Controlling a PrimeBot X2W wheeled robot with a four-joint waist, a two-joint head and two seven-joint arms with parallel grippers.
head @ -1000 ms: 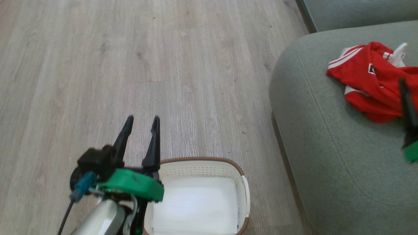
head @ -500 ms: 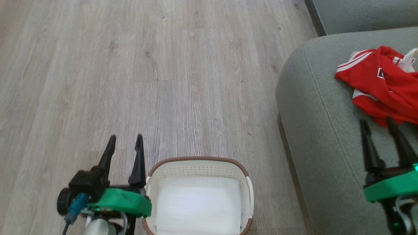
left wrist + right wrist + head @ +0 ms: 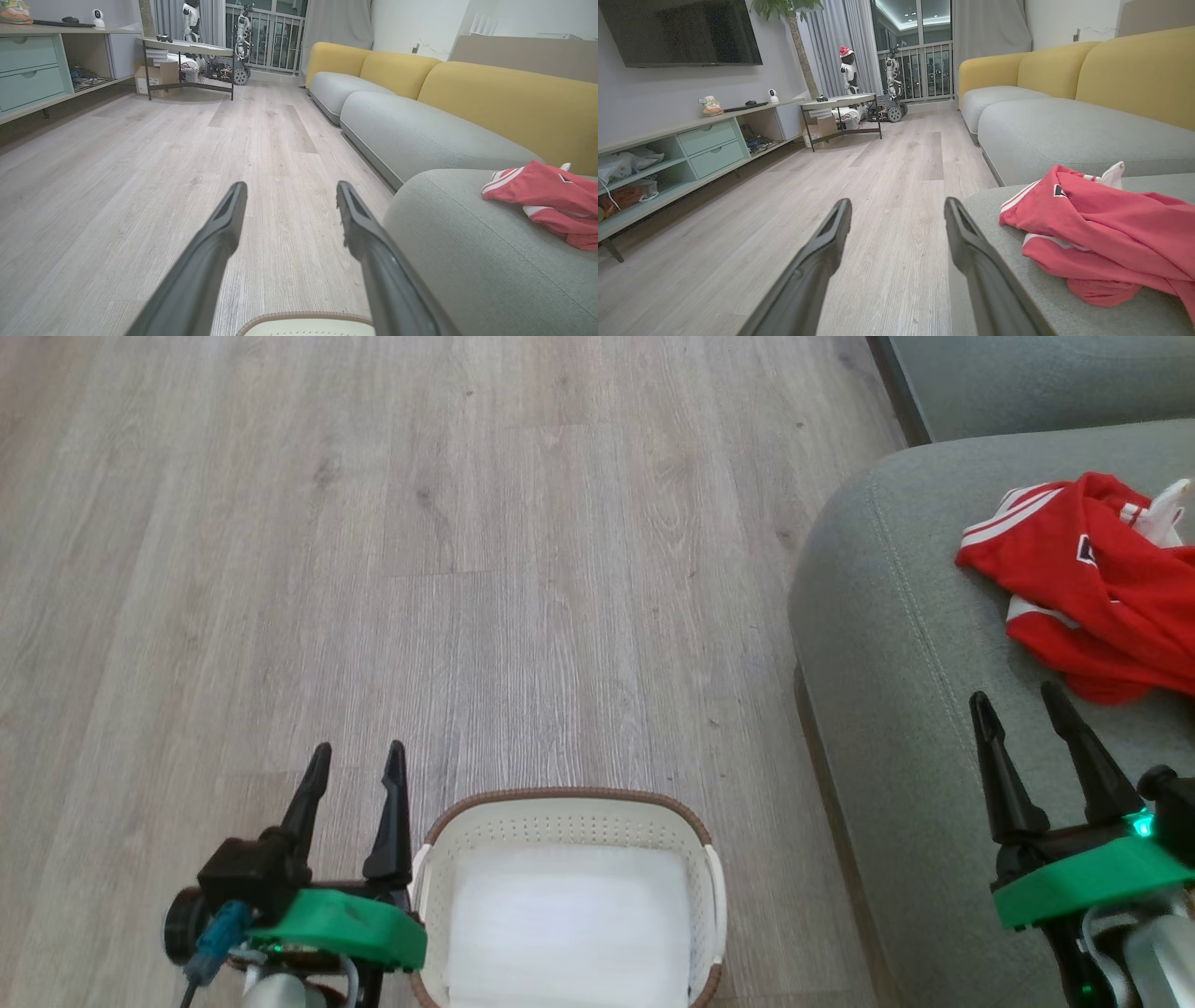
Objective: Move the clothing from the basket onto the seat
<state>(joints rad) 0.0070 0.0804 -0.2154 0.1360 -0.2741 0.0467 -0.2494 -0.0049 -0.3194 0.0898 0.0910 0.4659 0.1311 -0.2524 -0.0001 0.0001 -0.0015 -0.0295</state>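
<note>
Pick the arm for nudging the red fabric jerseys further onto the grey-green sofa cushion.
Likely right: right gripper open over the cushion, near the jerseys; left gripper over the wood floor.

head: above, facing down | wrists: low, facing forward | shared: seat (image 3: 896, 644), clothing (image 3: 1092, 579)

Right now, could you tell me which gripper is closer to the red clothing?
The right gripper, above the seat just short of the clothing; the left gripper is over by the basket.
</note>
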